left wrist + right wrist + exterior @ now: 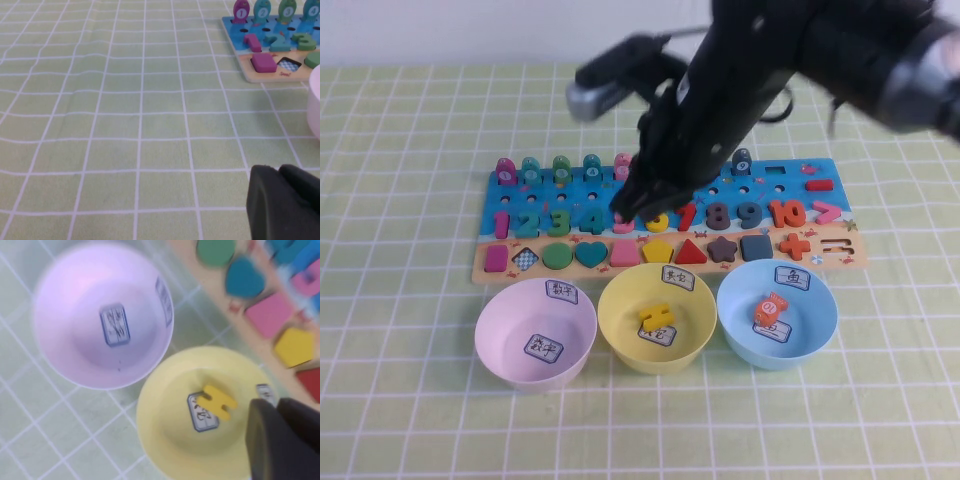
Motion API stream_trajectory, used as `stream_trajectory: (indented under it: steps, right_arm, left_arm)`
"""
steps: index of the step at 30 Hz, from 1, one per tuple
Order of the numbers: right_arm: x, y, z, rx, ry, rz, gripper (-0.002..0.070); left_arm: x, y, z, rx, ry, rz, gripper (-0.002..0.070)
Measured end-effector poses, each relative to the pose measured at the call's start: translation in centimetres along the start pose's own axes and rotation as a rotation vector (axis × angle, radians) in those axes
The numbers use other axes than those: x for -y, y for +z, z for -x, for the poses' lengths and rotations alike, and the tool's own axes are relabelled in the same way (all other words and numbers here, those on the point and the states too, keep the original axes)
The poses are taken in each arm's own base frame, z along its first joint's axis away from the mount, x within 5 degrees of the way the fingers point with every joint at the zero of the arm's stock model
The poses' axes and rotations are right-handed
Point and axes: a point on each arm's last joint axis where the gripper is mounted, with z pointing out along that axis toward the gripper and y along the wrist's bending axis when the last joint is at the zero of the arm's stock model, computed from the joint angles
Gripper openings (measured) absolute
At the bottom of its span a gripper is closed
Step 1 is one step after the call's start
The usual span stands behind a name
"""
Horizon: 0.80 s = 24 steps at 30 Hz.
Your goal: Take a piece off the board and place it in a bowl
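The small yellow wooden equals-sign piece (656, 319) lies inside the pale yellow round plastic bowl (620, 300), resting partly on the white label at its bottom, with the long blue-and-tan wooden puzzle board (525, 186) just behind the bowl. The right gripper (628, 212) hangs above the board's number row near the yellow pentagon (657, 251), and its finger state cannot be determined. The left gripper (285, 202) hovers low over the green checked tablecloth (125, 125), well left of the board, finger state likewise indeterminate.

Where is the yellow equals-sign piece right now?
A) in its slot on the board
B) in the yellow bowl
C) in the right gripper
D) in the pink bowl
B: the equals-sign piece lies inside the yellow bowl, partly over its bottom label.
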Motion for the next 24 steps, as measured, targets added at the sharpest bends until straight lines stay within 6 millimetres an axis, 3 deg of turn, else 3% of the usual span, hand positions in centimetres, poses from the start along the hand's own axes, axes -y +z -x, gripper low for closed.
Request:
stream_trajectory:
  steps: [3,8,17,24]
  right_arm:
    - [-0.8,-4.7,-0.7,0.081,0.006,-0.018,-0.0005]
    - [-1.9,-8.6,-3.7,0.194,0.055,-0.041,-0.0015]
    - [-3.9,-12.7,-12.9,0.532,0.097,-0.108,-0.0016]
    - [-5.4,-15.0,-19.7,0.635,0.09,-0.121,-0.0016]
  left_arm:
    - [0.0,0.0,0.0,0.0,0.0,0.0,-0.0005]
    - [0.0,0.0,0.0,0.0,0.0,0.0,-0.0005]
    - [0.0,0.0,0.0,0.0,0.0,0.0,-0.0005]
    - [0.0,0.0,0.0,0.0,0.0,0.0,-0.0005]
